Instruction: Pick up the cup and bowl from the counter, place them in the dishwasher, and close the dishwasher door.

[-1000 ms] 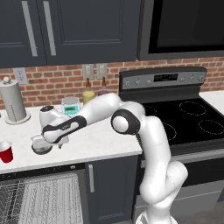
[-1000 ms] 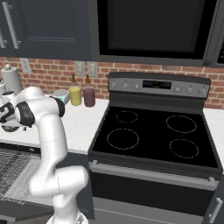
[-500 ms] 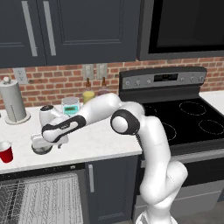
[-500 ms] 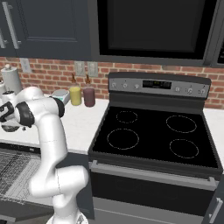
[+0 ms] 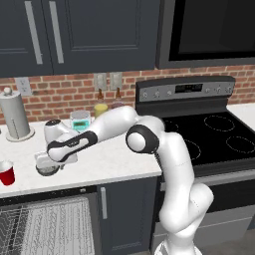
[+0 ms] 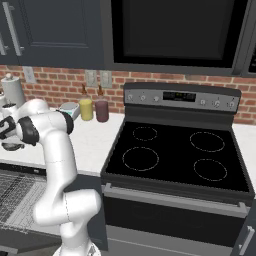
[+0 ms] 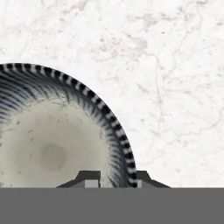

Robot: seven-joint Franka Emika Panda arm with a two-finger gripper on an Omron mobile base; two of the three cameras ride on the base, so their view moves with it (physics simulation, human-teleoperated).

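In the hand view the gripper [image 7: 114,178] sits at the bottom centre, its two dark fingertips [image 7: 91,176] straddling the rim of the bowl [image 7: 57,144], one inside and one outside, pinching the striped wall between them. The bowl takes the lower left of that frame: a shallow round dish with a pale speckled floor and a dark, finely ribbed rim. Above and to the right lies bare counter [image 7: 175,78], white stone with faint grey veins, open for moving.

In the left base view the dishwasher [image 5: 47,226] stands open at the lower left, its grey-white wire rack showing just below the counter's front edge. One bowl sits close to that edge at left centre, under the gripper [image 5: 47,162]. One cup [image 5: 6,173], bright red and tapered with a white rim, stands at the far left edge of the frame, apart from the bowl. Between bowl and stove the stone is bare. Farther back, at the brick wall, stand one white paper-towel roll [image 5: 15,115] at the left, one teal-faced scale [image 5: 80,119] and two jars; the right base view shows them as a yellow jar [image 6: 86,109] and a maroon jar [image 6: 102,110], side by side. The black stovetop [image 6: 175,155] with four ringed burners fills the right. Dark cabinets [image 5: 79,35] hang at the top.
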